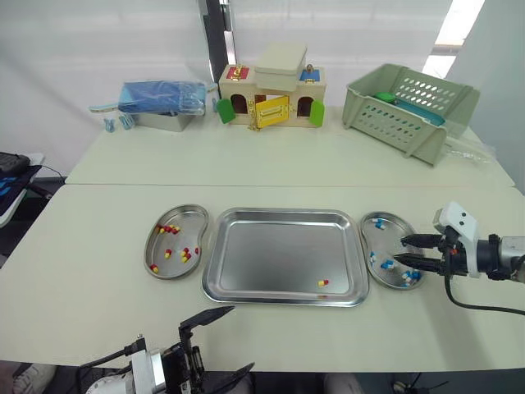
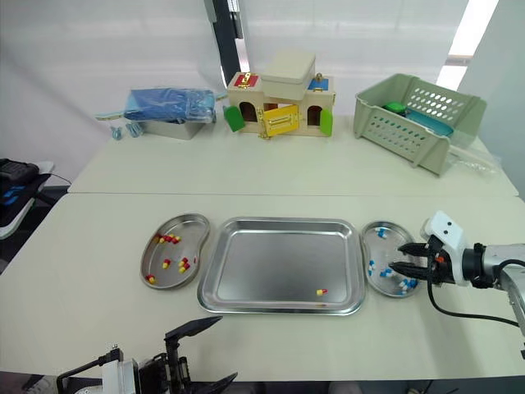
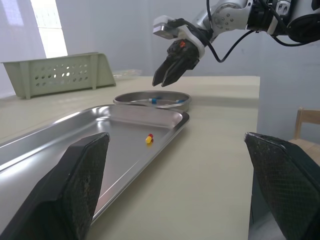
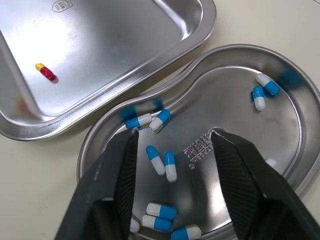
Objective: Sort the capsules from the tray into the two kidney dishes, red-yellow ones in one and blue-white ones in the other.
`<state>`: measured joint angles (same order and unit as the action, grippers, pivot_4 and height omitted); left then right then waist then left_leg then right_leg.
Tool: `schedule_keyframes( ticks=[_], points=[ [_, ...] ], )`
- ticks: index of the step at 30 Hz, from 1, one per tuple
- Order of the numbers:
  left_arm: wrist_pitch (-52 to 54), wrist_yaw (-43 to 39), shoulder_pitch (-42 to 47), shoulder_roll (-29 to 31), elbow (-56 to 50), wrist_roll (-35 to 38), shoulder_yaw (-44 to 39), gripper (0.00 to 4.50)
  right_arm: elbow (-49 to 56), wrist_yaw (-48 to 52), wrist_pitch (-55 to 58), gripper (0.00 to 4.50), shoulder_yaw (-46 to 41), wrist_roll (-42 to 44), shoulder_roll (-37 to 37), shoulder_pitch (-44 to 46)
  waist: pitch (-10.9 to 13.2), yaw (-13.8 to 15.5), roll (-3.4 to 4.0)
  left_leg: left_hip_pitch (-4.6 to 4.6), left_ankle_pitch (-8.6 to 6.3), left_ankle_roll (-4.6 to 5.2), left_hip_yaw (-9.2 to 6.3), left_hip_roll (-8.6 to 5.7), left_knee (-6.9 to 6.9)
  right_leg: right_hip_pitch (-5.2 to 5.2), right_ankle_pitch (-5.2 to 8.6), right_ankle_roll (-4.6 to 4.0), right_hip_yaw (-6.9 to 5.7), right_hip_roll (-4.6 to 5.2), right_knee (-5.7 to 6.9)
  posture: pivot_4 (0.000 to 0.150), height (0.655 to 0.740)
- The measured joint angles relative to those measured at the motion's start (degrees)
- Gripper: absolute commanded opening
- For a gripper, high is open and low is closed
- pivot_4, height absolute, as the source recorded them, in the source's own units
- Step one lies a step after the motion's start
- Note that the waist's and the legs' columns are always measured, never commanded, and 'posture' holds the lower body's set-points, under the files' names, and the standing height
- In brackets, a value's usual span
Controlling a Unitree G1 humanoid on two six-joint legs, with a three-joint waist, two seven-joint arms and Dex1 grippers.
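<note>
A steel tray (image 1: 271, 254) lies mid-table with one red-yellow capsule (image 1: 322, 282) near its front right corner, also visible as the capsule (image 4: 45, 71). The left kidney dish (image 1: 155, 235) holds several red-yellow capsules (image 1: 168, 230). To the tray's right, the other kidney dish (image 1: 387, 216) holds several blue-white capsules (image 4: 161, 160). My right gripper (image 1: 400, 249) hovers open just over this dish with nothing between its fingers. My left gripper (image 1: 242, 337) is open and empty near the table's front edge, in front of the tray.
Along the back of the table stand a green perforated basket (image 1: 410, 107), a wooden toy house (image 1: 275, 94) and a blue package on a metal box (image 1: 162, 103). A black object (image 1: 12, 164) sits off the table's left side.
</note>
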<state>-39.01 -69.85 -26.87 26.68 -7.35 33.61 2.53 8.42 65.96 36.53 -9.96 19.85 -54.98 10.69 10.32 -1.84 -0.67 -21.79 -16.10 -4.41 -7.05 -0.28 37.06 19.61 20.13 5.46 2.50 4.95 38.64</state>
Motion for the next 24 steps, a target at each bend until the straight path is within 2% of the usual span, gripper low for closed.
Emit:
schedule_keyframes(
  ticks=[2, 3, 9, 15, 19, 24],
  points=[
    [0.1, 1.1, 0.0, 0.0, -0.1, 0.0, -0.9, 4.5, -0.3, 0.2, -0.3, 4.25, -0.1, 0.5, -0.1, -0.1, 0.0, 0.0, 0.0, 0.0, 0.0, 0.0, 0.0, 0.0, 0.0, 0.0, 0.0, 0.0, -0.01, 0.0, -0.01, 0.15, 0.74],
    [0.2, 1.7, 0.0, 0.0, -0.2, 0.0, -1.2, 4.5, -0.4, 0.3, -0.7, 4.49, -0.3, 0.8, -0.2, -0.2, 0.0, 0.0, 0.0, 0.0, 0.0, 0.0, 0.0, 0.0, 0.0, 0.0, 0.0, 0.0, 0.0, 0.0, -0.01, 0.15, 0.74],
    [2.6, 6.0, 0.5, 0.2, -1.9, -0.1, -4.8, 4.5, -3.2, 3.8, -4.3, 4.49, -5.4, 3.1, -1.4, -5.6, 0.0, 0.2, -0.03, 0.01, 0.0, 0.0, -0.01, 0.0, 0.0, -0.06, 0.0, 0.0, -0.03, 0.0, -0.03, 0.15, 0.74],
    [10.6, 13.8, -2.9, 4.9, -7.8, 0.0, -13.5, 4.5, -14.2, 7.9, -13.9, 4.49, -11.2, 3.4, -3.0, -8.5, 0.0, 0.0, -0.05, 0.06, 0.0, 0.0, 0.0, 0.02, -0.02, -0.06, 0.0, 0.0, -0.01, -0.01, -0.01, 0.15, 0.74],
    [19.3, 17.2, -2.4, 12.3, -7.1, 0.6, -22.8, 4.5, -19.1, 9.5, -19.1, 4.49, -13.3, 3.3, -3.4, -9.8, 0.0, -0.1, -0.05, 0.08, 0.0, 0.0, -0.01, 0.04, -0.02, -0.06, 0.01, -0.02, -0.02, -0.06, 0.04, 0.15, 0.74],
    [31.0, 18.3, 3.5, 22.0, 3.4, 2.4, -32.2, 4.5, -25.1, 10.4, -24.0, 4.49, -13.6, 1.6, -3.8, -10.8, 0.0, -0.2, -0.04, 0.1, 0.0, 0.0, 0.02, 0.02, -0.03, -0.05, 0.02, -0.01, 0.0, -0.05, 0.06, 0.15, 0.74]
  ],
)
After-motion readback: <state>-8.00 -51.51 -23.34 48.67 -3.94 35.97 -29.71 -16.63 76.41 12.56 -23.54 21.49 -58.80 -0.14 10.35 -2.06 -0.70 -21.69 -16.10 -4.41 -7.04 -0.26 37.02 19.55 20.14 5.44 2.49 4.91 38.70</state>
